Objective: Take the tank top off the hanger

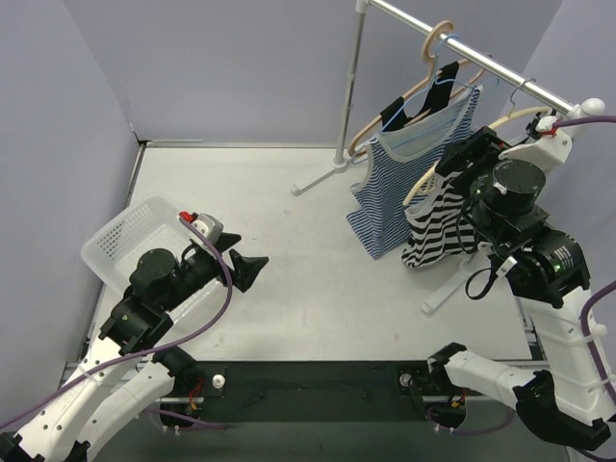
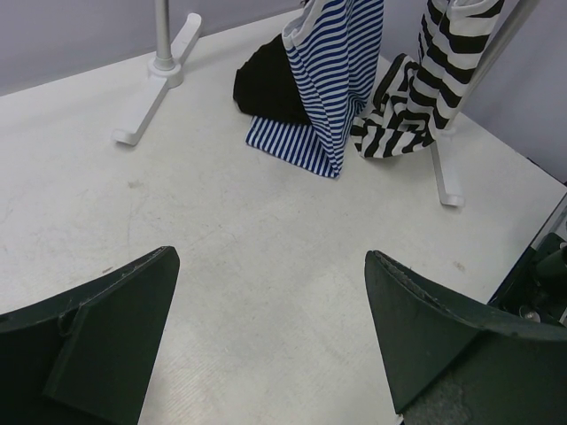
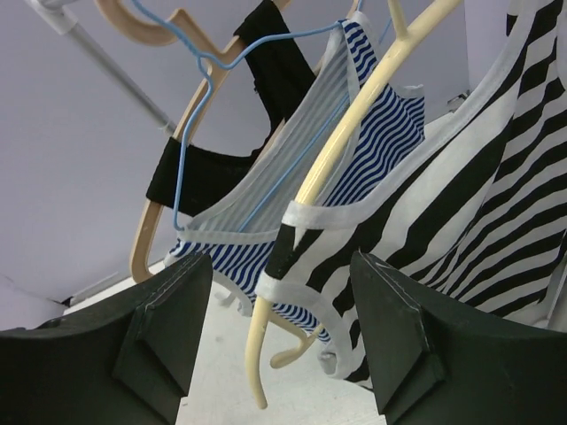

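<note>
Right fingers (image 3: 168, 328) are gaping wide beside the cream hanger (image 3: 353, 115); pinching the tank top (image 3: 496, 177) there is risking dragging both off the rail (image 1: 481, 60).

The left gripper (image 1: 248, 269) is held well above the table, its jaws wide apart. The right gripper (image 3: 279, 258) is raised high, jaws apart too.

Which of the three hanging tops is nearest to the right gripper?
The black-and-white striped tank top on the cream hanger, just before the right gripper; the blue-striped top and black top hang farther.
</note>
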You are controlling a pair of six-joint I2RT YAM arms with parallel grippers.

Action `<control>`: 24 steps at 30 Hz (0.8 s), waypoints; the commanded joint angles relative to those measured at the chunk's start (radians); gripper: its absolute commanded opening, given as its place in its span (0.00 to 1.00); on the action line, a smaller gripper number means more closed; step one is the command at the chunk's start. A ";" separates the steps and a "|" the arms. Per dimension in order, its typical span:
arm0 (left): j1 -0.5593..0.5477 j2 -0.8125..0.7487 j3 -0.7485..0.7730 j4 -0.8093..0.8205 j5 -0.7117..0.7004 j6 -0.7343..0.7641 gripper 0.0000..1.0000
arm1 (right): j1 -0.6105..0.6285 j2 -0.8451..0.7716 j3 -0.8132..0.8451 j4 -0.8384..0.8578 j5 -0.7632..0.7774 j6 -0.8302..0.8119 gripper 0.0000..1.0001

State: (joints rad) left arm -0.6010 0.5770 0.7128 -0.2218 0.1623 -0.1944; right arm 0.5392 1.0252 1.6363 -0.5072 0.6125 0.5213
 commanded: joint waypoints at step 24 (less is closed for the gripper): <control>-0.023 0.001 0.008 0.016 -0.001 0.027 0.97 | -0.346 0.030 -0.234 0.464 -0.313 0.204 0.47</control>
State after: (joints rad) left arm -0.6205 0.5781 0.7128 -0.2249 0.1600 -0.1753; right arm 0.2249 1.0912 1.4212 -0.2256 0.3859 0.7147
